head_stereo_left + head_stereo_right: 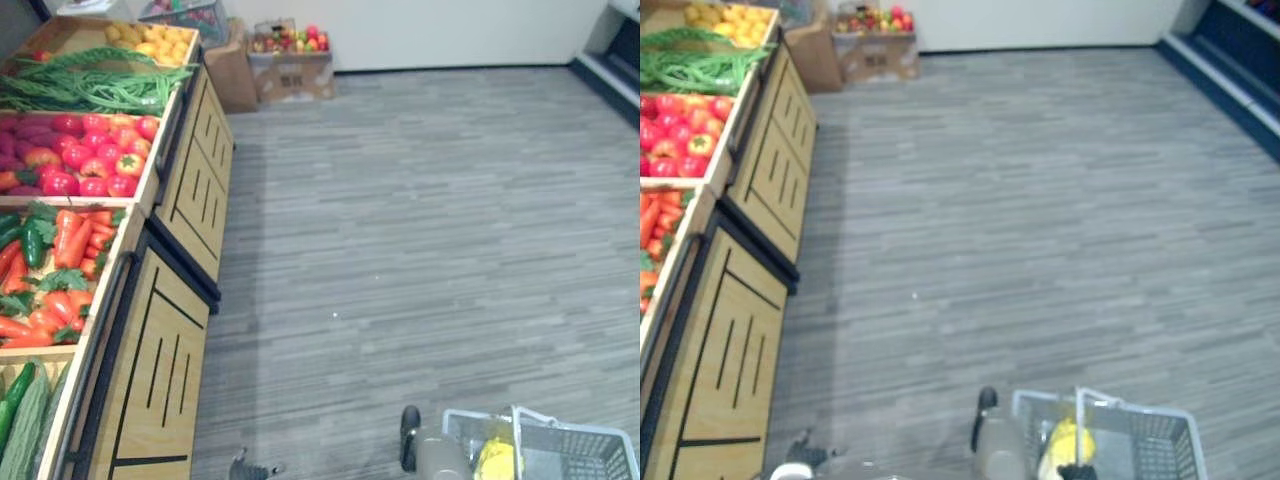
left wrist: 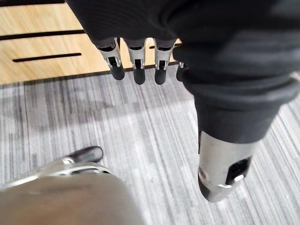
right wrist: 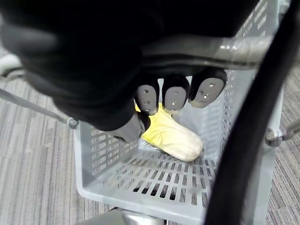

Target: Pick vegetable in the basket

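Observation:
A grey plastic basket [image 1: 583, 434] hangs at the lower right, well above the floor. In it lies a yellow vegetable [image 3: 172, 137], also visible as the yellow vegetable [image 1: 496, 460] in the left eye view. My right hand [image 3: 174, 97] is shut on the basket's grey handle [image 3: 220, 49], fingers curled round it from above. My left hand [image 2: 136, 64] hangs over the grey floor beside the wooden stand [image 1: 160, 370], fingers straight and holding nothing. The stand's crates hold carrots [image 1: 60, 290], tomatoes [image 1: 90, 160], green beans [image 1: 90, 88] and cucumbers [image 1: 25, 420].
Cardboard boxes of fruit [image 1: 290, 60] stand against the far wall beside the stand. A dark shelf edge [image 1: 610, 70] runs along the far right. Grey striped floor [image 1: 420, 230] stretches between the stand and the shelf.

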You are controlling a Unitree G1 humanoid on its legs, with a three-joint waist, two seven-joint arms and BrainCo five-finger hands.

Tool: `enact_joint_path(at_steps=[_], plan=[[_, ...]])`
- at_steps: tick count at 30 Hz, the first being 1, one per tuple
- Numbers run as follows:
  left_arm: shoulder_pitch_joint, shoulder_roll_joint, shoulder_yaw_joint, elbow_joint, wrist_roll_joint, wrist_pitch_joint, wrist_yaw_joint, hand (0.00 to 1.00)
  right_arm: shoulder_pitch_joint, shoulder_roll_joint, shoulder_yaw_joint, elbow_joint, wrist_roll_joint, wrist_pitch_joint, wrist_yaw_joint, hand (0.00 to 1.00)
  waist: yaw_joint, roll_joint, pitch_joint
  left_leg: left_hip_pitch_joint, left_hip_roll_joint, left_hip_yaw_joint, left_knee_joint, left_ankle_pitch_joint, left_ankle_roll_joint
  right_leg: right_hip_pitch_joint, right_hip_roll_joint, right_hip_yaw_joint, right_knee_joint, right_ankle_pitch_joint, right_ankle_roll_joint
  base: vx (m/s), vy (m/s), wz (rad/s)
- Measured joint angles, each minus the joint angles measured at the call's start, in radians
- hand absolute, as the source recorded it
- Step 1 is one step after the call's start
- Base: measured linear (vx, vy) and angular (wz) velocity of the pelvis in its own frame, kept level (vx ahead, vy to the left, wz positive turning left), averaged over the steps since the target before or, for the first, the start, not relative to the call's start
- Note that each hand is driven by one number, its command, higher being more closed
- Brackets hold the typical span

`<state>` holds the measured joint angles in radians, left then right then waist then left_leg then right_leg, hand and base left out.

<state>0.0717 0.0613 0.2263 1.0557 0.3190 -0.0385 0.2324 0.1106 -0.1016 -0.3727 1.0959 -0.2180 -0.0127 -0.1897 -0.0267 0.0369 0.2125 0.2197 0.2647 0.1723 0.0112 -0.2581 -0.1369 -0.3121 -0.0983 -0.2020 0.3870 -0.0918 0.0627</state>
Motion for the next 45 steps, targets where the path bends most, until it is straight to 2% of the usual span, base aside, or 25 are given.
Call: enact_joint_path(at_steps=[3, 5, 8, 10, 13, 15, 17, 18, 19, 20, 21, 23, 25, 27, 30, 32, 33, 34, 35, 36, 38, 39, 41, 43, 45], plan=[[-0.004, -0.004, 0.022, -0.001, -0.002, -0.003, -0.001, 0.00, 0.007, 0.000, -0.015, 0.016, 0.000, 0.000, 0.002, 1.00, -0.003, 0.006, -0.002, -0.047, 0.023, -0.092, 0.152, 0.094, -0.016, 0.046, 0.000, -0.045, 0.061, -0.091, -0.031, 0.40, -0.349, 0.32], [-0.003, -0.018, 0.065, -0.011, -0.029, -0.001, 0.001, 0.00, 0.039, 0.000, -0.015, 0.021, 0.002, 0.001, 0.000, 1.00, 0.000, 0.005, -0.006, -0.137, 0.030, -0.164, 0.368, 0.193, -0.069, 0.147, -0.009, -0.096, 0.028, -0.125, -0.052, 0.34, -0.259, 0.68], [0.011, -0.024, 0.089, -0.031, -0.042, 0.000, 0.002, 0.00, 0.038, -0.009, -0.015, 0.019, 0.002, -0.001, -0.001, 1.00, 0.005, -0.005, -0.002, -0.226, 0.034, -0.184, 0.563, 0.308, -0.113, 0.229, -0.010, -0.120, -0.033, -0.133, -0.063, 0.27, -0.165, 0.26], [0.013, -0.024, 0.094, -0.032, -0.042, 0.001, 0.003, 0.00, 0.030, -0.017, -0.020, 0.018, 0.002, -0.005, -0.001, 1.00, 0.007, -0.009, 0.001, -0.291, 0.027, -0.159, 0.716, 0.258, -0.131, 0.301, -0.011, -0.126, -0.087, -0.133, -0.064, 0.27, -0.119, 0.17], [0.012, -0.016, 0.096, -0.040, -0.042, -0.002, 0.003, 0.00, 0.017, -0.023, -0.061, 0.017, 0.003, -0.005, -0.004, 1.00, 0.026, -0.028, 0.003, -0.379, 0.007, -0.004, 0.754, 0.142, -0.087, 0.416, -0.028, -0.155, -0.173, -0.128, -0.055, 0.24, -0.025, 0.21], [0.012, -0.015, 0.096, -0.042, -0.042, -0.003, 0.004, 0.00, 0.007, -0.022, -0.091, 0.016, 0.003, -0.008, -0.009, 1.00, 0.032, -0.040, 0.001, -0.406, -0.014, 0.122, 0.605, 0.127, -0.047, 0.454, -0.051, -0.182, -0.225, -0.113, -0.030, 0.14, 0.069, 0.25], [0.012, -0.016, 0.096, -0.042, -0.042, -0.003, 0.013, 0.00, 0.001, -0.024, -0.099, 0.011, 0.003, -0.010, -0.015, 1.00, 0.032, -0.039, 0.000, -0.409, -0.063, 0.212, 0.365, 0.164, -0.004, 0.487, -0.065, -0.213, -0.275, -0.097, -0.002, 0.23, 0.175, 0.36], [0.014, -0.020, 0.097, -0.039, -0.042, -0.001, 0.024, 0.00, -0.001, -0.024, -0.101, 0.010, 0.003, -0.010, -0.020, 1.00, 0.033, -0.036, -0.002, -0.407, -0.104, 0.236, 0.166, 0.232, 0.014, 0.513, -0.066, -0.230, -0.315, -0.085, 0.022, 0.27, 0.236, 0.27], [0.016, -0.022, 0.099, -0.039, -0.042, -0.001, 0.026, 0.00, 0.000, -0.023, -0.101, 0.010, 0.002, -0.008, -0.020, 1.00, 0.037, -0.034, -0.002, -0.408, -0.114, 0.238, 0.108, 0.253, 0.023, 0.523, -0.063, -0.232, -0.323, -0.086, 0.032, 0.31, 0.285, 0.21], [0.022, -0.023, 0.110, -0.037, -0.042, 0.000, 0.026, 0.00, 0.000, -0.019, -0.101, 0.011, 0.001, -0.004, -0.021, 1.00, 0.051, -0.033, -0.003, -0.405, -0.119, 0.241, 0.061, 0.314, 0.069, 0.540, -0.062, -0.231, -0.326, -0.095, 0.058, 0.32, 0.287, 0.15], [0.023, -0.024, 0.128, -0.038, -0.042, 0.004, 0.026, 0.00, 0.001, -0.009, -0.097, 0.012, 0.001, 0.004, -0.021, 1.00, 0.061, -0.051, -0.009, -0.390, -0.143, 0.251, 0.063, 0.343, 0.128, 0.562, -0.079, -0.231, -0.336, -0.097, 0.059, 0.33, 0.273, 0.17], [0.031, -0.002, 0.133, -0.039, -0.041, 0.005, 0.026, 0.00, 0.000, 0.020, -0.082, 0.012, 0.001, 0.009, -0.019, 1.00, 0.061, -0.105, -0.020, -0.390, -0.195, 0.253, 0.067, 0.307, 0.154, 0.564, -0.121, -0.225, -0.333, -0.086, 0.061, 0.30, 0.203, 0.22], [0.034, 0.013, 0.134, -0.033, -0.041, 0.006, 0.025, 0.00, -0.002, 0.028, -0.069, 0.013, 0.000, 0.010, -0.019, 1.00, 0.069, -0.123, -0.028, -0.380, -0.228, 0.253, 0.080, 0.278, 0.172, 0.573, -0.153, -0.210, -0.321, -0.041, 0.083, 0.33, 0.221, 0.18], [0.043, 0.012, 0.133, -0.031, -0.041, 0.006, 0.025, 0.00, -0.001, 0.018, -0.052, 0.013, -0.001, 0.010, -0.019, 1.00, 0.075, -0.123, -0.036, -0.348, -0.255, 0.251, 0.083, 0.244, 0.189, 0.564, -0.187, -0.169, -0.245, -0.009, 0.100, 0.35, 0.247, 0.10], [0.061, 0.017, 0.106, -0.030, -0.039, 0.007, 0.020, 0.00, 0.005, -0.003, -0.051, 0.011, 0.000, -0.001, -0.019, 1.00, 0.070, -0.117, -0.064, -0.294, -0.287, 0.216, 0.076, 0.187, 0.200, 0.447, -0.253, -0.086, 0.087, 0.056, 0.098, 0.28, 0.205, 0.35], [0.072, 0.031, 0.061, -0.040, -0.040, 0.008, 0.018, 0.00, 0.012, 0.001, -0.047, 0.011, 0.001, -0.002, -0.019, 1.00, 0.059, -0.125, -0.068, -0.234, -0.320, 0.151, 0.077, 0.149, 0.216, 0.341, -0.288, -0.006, 0.381, 0.203, 0.056, 0.32, 0.137, 0.75], [0.073, 0.033, 0.052, -0.041, -0.040, 0.008, 0.017, 0.00, 0.015, 0.004, -0.047, 0.012, 0.001, -0.002, -0.018, 1.00, 0.056, -0.129, -0.068, -0.215, -0.326, 0.134, 0.076, 0.138, 0.220, 0.316, -0.288, 0.005, 0.456, 0.197, 0.044, 0.35, 0.078, 0.78], [0.076, 0.031, 0.051, -0.041, -0.041, 0.010, 0.016, 0.00, 0.023, 0.006, -0.039, 0.013, 0.001, -0.001, -0.013, 1.00, 0.056, -0.126, -0.066, -0.174, -0.330, 0.098, 0.075, 0.115, 0.231, 0.259, -0.269, 0.025, 0.596, 0.148, 0.012, 0.37, 0.058, 0.79], [0.080, 0.029, 0.046, -0.041, -0.041, 0.013, 0.016, 0.00, 0.030, 0.006, -0.026, 0.013, 0.001, -0.001, -0.009, 1.00, 0.054, -0.117, -0.064, -0.129, -0.329, 0.059, 0.065, 0.107, 0.239, 0.209, -0.235, 0.022, 0.678, 0.071, -0.002, 0.38, 0.048, 0.81], [0.081, 0.029, 0.044, -0.041, -0.042, 0.014, 0.016, 0.00, 0.032, 0.006, -0.018, 0.013, 0.001, -0.002, -0.008, 1.00, 0.053, -0.114, -0.063, -0.109, -0.329, 0.039, 0.057, 0.103, 0.239, 0.184, -0.220, 0.012, 0.697, 0.030, -0.007, 0.36, 0.009, 0.88], [0.080, 0.027, 0.039, -0.041, -0.042, 0.018, 0.016, 0.00, 0.046, 0.011, -0.015, 0.013, 0.003, -0.002, -0.001, 1.00, 0.038, -0.110, -0.060, -0.068, -0.323, -0.033, 0.060, 0.081, 0.241, 0.110, -0.191, -0.052, 0.621, -0.084, -0.004, 0.33, -0.074, 1.15], [0.078, 0.024, 0.045, -0.041, -0.043, 0.018, 0.016, 0.00, 0.047, 0.013, -0.018, 0.016, 0.003, -0.002, 0.001, 1.00, 0.031, -0.106, -0.059, -0.054, -0.317, -0.069, 0.063, 0.077, 0.235, 0.089, -0.180, -0.074, 0.532, -0.101, -0.006, 0.40, -0.185, 1.32], [0.073, 0.005, 0.064, -0.041, -0.043, 0.018, 0.016, 0.00, 0.048, 0.032, -0.062, 0.016, 0.009, -0.001, 0.001, 1.00, 0.029, -0.077, -0.054, -0.026, -0.278, -0.158, 0.070, 0.058, 0.206, 0.043, -0.119, -0.045, 0.243, -0.091, 0.007, 0.41, -0.231, 1.25], [0.066, -0.012, 0.087, -0.047, -0.043, 0.018, 0.015, 0.00, 0.050, 0.051, -0.090, 0.015, 0.026, -0.001, 0.002, 1.00, 0.029, -0.058, -0.049, -0.024, -0.239, -0.212, 0.078, 0.042, 0.179, 0.035, -0.070, 0.028, 0.047, -0.064, 0.031, 0.38, -0.286, 1.06], [0.055, -0.023, 0.138, -0.075, -0.043, 0.014, 0.011, 0.00, 0.051, 0.081, -0.118, 0.015, 0.042, 0.001, 0.002, 1.00, 0.037, -0.081, -0.040, -0.022, -0.211, -0.274, 0.106, -0.010, 0.127, 0.042, -0.066, 0.141, -0.178, 0.025, 0.052, 0.42, -0.401, 1.11]])
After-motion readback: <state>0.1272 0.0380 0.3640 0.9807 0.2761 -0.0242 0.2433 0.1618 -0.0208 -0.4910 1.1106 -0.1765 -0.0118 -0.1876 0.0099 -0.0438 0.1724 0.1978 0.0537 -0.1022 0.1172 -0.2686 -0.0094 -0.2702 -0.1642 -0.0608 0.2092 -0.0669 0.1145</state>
